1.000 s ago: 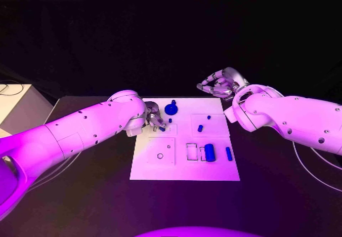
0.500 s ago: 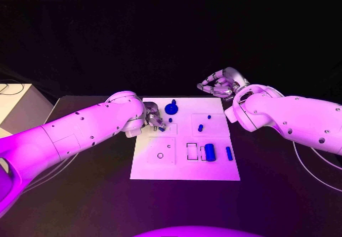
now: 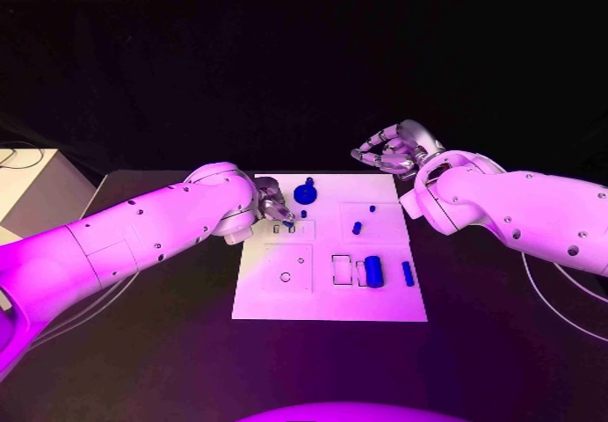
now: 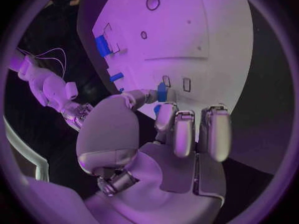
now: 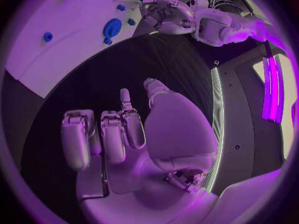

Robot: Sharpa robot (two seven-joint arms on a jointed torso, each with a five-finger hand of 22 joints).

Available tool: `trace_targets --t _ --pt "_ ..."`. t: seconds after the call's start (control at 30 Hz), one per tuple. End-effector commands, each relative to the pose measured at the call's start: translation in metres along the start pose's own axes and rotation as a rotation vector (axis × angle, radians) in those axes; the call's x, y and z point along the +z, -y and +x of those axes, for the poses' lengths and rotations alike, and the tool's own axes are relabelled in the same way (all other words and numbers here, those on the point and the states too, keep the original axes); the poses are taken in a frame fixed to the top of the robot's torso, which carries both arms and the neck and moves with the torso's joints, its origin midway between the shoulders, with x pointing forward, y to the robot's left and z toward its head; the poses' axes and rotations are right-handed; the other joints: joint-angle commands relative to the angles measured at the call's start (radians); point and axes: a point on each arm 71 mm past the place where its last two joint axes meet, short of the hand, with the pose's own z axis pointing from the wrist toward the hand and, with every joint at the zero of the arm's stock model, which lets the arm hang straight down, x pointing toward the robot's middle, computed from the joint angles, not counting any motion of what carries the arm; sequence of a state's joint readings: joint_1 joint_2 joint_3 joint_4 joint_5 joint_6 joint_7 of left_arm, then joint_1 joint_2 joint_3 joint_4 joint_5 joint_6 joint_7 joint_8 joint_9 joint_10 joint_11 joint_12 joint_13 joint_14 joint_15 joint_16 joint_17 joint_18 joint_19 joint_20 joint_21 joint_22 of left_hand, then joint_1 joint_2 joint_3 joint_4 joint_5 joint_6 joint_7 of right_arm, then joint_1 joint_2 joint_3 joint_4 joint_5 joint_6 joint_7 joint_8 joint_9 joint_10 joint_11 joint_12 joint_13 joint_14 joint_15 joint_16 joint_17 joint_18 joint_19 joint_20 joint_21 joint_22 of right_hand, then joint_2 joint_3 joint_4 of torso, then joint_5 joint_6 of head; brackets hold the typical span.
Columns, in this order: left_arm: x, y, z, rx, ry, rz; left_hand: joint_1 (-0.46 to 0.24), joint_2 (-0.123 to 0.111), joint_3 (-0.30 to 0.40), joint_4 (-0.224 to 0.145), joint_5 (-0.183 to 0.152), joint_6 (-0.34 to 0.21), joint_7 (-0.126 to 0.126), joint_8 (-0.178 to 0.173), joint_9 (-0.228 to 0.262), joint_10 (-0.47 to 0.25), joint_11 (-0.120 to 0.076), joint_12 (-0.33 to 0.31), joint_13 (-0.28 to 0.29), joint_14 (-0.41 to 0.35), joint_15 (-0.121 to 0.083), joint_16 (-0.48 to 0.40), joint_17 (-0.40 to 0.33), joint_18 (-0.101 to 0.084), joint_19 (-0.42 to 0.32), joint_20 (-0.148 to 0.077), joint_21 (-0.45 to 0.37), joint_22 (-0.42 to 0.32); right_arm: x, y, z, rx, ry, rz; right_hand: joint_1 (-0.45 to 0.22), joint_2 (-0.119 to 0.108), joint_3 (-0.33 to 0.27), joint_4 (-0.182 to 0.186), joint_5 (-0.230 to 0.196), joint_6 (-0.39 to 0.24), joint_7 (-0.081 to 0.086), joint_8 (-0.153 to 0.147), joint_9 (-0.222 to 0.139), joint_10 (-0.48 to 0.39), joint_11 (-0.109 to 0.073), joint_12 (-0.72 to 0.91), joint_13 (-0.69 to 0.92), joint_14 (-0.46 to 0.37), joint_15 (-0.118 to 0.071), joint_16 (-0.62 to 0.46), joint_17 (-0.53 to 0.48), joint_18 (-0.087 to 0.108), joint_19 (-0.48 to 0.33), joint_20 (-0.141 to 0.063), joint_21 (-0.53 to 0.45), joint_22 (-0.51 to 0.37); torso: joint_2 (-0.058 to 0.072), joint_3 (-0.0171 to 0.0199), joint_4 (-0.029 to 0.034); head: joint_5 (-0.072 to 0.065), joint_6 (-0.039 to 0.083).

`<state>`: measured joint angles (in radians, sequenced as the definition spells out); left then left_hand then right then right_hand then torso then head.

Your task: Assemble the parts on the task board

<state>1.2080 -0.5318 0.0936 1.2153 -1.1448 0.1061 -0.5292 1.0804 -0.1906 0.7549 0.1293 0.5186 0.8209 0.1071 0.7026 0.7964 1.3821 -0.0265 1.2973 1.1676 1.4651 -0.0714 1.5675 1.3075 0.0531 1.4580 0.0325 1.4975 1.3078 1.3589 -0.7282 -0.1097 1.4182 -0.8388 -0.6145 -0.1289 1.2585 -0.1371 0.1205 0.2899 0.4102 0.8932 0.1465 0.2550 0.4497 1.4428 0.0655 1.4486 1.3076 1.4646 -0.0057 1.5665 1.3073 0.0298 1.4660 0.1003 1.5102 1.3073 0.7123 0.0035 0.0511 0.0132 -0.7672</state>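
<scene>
Left hand pinches a small blue block part just above the flat white task board, at its far-left slots. Beside those slots stands a round blue knob part. Right hand, curled in and empty, hangs beyond the board's far-right corner.

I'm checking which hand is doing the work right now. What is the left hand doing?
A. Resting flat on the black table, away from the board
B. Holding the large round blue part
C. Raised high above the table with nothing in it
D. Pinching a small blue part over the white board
D: the left hand pinches a small blue part between its fingertips just above the white board, near two small slots.
</scene>
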Motion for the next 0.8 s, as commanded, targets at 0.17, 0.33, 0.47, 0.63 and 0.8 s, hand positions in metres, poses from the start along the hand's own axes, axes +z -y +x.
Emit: trace_targets --t 0.17,0.33,0.47,0.63,0.8 --pt "0.000 0.003 -0.001 -0.039 0.033 0.015 0.002 0.009 0.130 -0.135 0.002 0.065 -0.059 0.005 0.165 0.010 0.000 0.003 0.001 0.106 -0.008 0.003 0.263 -0.015 0.009 -0.001 0.006 0.102 0.000 -0.001 0.001 -0.009 -0.013 -0.011 -0.005 0.001 0.003 0.001 0.005 -0.008 0.001 0.002 0.001 -0.006 0.001 -0.005 0.115 0.106 -0.001 0.004 0.263 -0.014 0.077 -0.005 -0.004 0.219 0.001 0.0010 -0.0006 0.001 0.000" --pt "0.001 0.004 0.001 -0.034 0.020 0.013 0.002 0.009 0.130 -0.135 0.002 0.065 -0.059 0.005 0.165 0.010 0.000 0.003 0.001 0.106 -0.008 0.003 0.263 -0.015 0.009 -0.001 0.006 0.102 0.000 0.000 0.001 -0.009 -0.013 -0.010 -0.005 0.001 0.003 0.001 0.005 -0.008 0.001 0.002 0.001 -0.006 0.001 -0.005 0.115 0.106 -0.001 0.004 0.263 -0.014 0.077 -0.005 -0.004 0.219 0.001 0.0011 -0.0005 0.001 -0.003" --pt "0.002 0.003 0.003 -0.031 0.011 0.011 0.002 0.009 0.130 -0.135 0.002 0.065 -0.059 0.004 0.165 0.010 0.000 0.003 0.001 0.106 -0.008 0.003 0.263 -0.015 0.009 -0.001 0.006 0.102 0.000 0.000 0.001 -0.009 -0.013 -0.010 -0.005 0.001 0.003 0.001 0.005 -0.008 0.001 0.002 0.001 -0.006 0.001 -0.005 0.115 0.106 -0.001 0.004 0.263 -0.014 0.077 -0.005 -0.004 0.219 0.001 0.0013 -0.0003 0.001 -0.006" --pt "0.003 0.003 0.005 -0.025 0.008 0.008 0.002 0.009 0.130 -0.135 0.002 0.065 -0.059 0.004 0.165 0.010 0.000 0.003 0.001 0.106 -0.008 0.003 0.263 -0.015 0.009 -0.001 0.006 0.102 0.000 0.000 0.001 -0.009 -0.014 -0.009 -0.005 0.001 0.003 0.001 0.005 -0.008 0.001 0.002 0.001 -0.006 0.001 -0.005 0.115 0.106 -0.001 0.004 0.263 -0.014 0.077 -0.005 -0.004 0.219 0.001 0.0011 -0.0010 0.003 -0.008" --pt "0.005 0.003 0.009 -0.020 0.003 0.007 0.002 0.009 0.130 -0.135 0.002 0.065 -0.059 0.004 0.165 0.010 0.000 0.003 0.001 0.106 -0.008 0.003 0.263 -0.015 0.009 -0.001 0.006 0.102 0.000 0.000 0.002 -0.009 -0.015 -0.009 -0.005 0.001 0.003 0.001 0.005 -0.008 0.001 0.002 0.001 -0.006 0.001 -0.005 0.115 0.106 -0.001 0.004 0.263 -0.014 0.077 -0.005 -0.004 0.219 0.001 0.0009 -0.0013 0.003 -0.009"
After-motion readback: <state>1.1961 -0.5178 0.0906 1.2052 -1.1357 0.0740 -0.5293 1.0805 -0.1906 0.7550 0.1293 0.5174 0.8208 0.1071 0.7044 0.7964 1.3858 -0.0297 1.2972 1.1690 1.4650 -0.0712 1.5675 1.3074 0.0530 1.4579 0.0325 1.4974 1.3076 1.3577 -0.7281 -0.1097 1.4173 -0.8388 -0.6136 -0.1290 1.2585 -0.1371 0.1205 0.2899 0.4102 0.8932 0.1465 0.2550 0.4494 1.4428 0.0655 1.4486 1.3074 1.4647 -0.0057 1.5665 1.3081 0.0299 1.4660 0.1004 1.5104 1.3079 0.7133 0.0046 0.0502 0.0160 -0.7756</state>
